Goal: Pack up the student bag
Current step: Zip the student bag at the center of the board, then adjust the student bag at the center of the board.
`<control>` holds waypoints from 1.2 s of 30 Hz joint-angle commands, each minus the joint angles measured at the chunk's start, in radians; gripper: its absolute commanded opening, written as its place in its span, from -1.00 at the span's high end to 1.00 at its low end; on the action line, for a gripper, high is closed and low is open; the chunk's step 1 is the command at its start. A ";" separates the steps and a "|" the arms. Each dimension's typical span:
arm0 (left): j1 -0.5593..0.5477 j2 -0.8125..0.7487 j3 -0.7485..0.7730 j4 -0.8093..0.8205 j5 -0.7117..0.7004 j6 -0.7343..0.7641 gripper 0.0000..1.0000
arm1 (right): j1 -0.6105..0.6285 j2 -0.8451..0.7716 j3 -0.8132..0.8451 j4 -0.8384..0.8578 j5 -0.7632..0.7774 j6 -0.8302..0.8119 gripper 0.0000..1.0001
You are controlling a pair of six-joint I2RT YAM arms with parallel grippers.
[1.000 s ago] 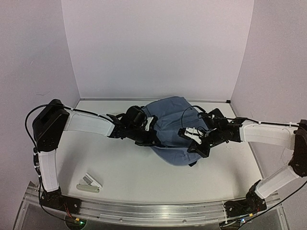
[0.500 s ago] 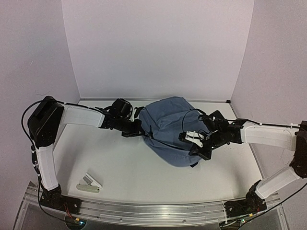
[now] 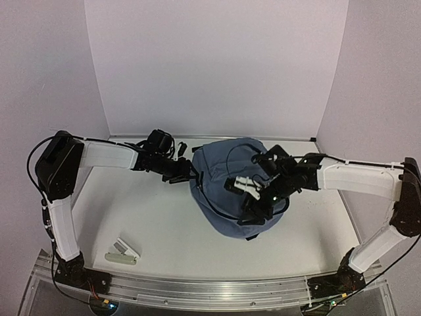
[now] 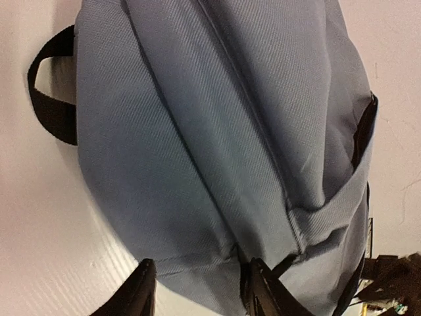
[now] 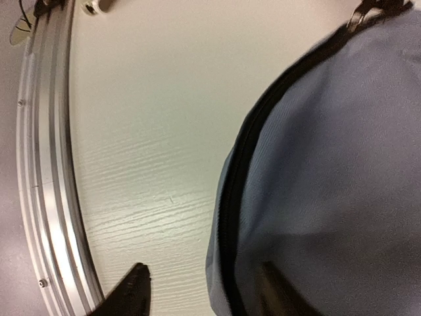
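The student bag (image 3: 227, 181), blue-grey with black zipper lines, lies bunched in the middle of the table. My left gripper (image 3: 186, 172) is at its left edge. In the left wrist view the bag (image 4: 217, 118) fills the middle of the frame, and the left gripper (image 4: 200, 293) is open with a fold of fabric just beyond its fingertips. My right gripper (image 3: 253, 209) hangs over the bag's near right part. In the right wrist view the right gripper (image 5: 204, 293) is open astride the bag's edge and its black zipper (image 5: 230, 197): one finger is over the table, the other over fabric.
A small white and grey object (image 3: 123, 252) lies near the front left of the table. An aluminium rail (image 3: 210, 289) runs along the near edge. White walls close the back and sides. A black carry loop (image 4: 49, 112) sticks out from the bag.
The left arm pulled back to the left and the right gripper moved left over the bag. The bag stayed roughly in place and changed shape only slightly. Both grippers went from shut to open.
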 commanded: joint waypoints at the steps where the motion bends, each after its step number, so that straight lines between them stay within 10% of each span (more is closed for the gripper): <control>1: 0.007 -0.177 -0.111 0.042 -0.017 -0.039 -0.27 | -0.224 -0.015 0.189 -0.035 -0.119 0.179 -0.59; 15: -0.206 -0.180 -0.287 0.224 -0.026 -0.240 -0.52 | -0.552 0.408 0.470 -0.196 -0.048 0.216 -0.67; 24: -0.208 -0.028 -0.230 0.252 -0.018 -0.266 0.41 | -0.547 0.405 0.209 -0.229 -0.225 0.181 -0.37; 31: -0.077 0.073 -0.035 0.129 0.040 -0.161 0.82 | -0.354 0.328 0.068 -0.224 -0.356 0.172 -0.23; 36: -0.017 0.092 0.135 -0.058 -0.014 -0.047 0.31 | -0.110 0.290 0.142 -0.229 -0.393 0.182 -0.28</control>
